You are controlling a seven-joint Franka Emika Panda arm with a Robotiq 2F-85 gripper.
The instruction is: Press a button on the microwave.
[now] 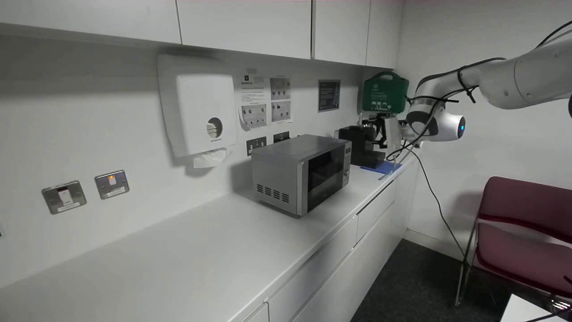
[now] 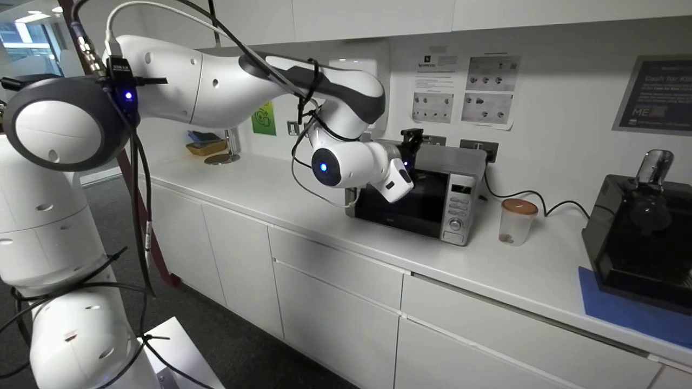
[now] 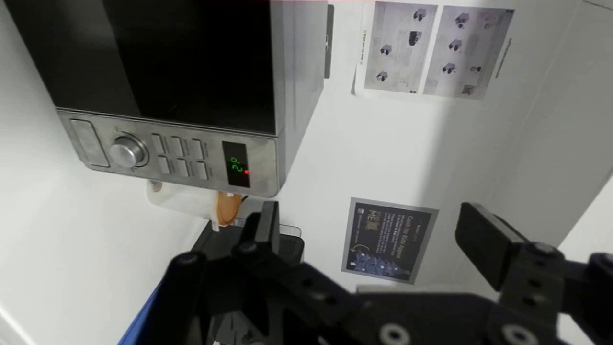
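1. Wrist view: microwave [image 3: 182, 76], target of the button press, on the bench [image 1: 192, 250] between back and front edges, short of the corner at the end wall [image 1: 500, 143].

2. On its face: control panel [image 3: 215, 163] with lit display [image 3: 236, 164], six small buttons [image 3: 183, 167], knob [image 3: 127, 151] and, at the foot, a large pad [image 3: 90, 143].

3. Beside that panel in the wrist view: gripper [image 3: 369, 215] with jaws wide and empty, only a wall poster [image 3: 383, 244] behind the gap; no touch on any button visible, distance hard to tell.

4. Likeliest trouble, as judged: a miss, caused by an aim apparently past the panel toward the poster.

5. Next danger: wrong button, or two together, from close-set controls and blunt fingertips [image 3: 486, 244] so far apart.

6. Also possible: an unwanted opening through a low touch on the large pad, probably the release, or a turned knob from a passing brush.

7. Under too hard a push: a likely slide of the microwave toward the bench's back edge.

8. Near its panel side, toward the end-wall corner: lidded tub [image 2: 516, 227], exposed to a knock from an overshoot.

9. Farther out, nearer that corner: black machine [image 2: 643, 232], with blue mat [image 2: 621, 313] toward the front edge; on the arm, arm cabling [image 2: 275, 78] in a loose loop, a possible snag.
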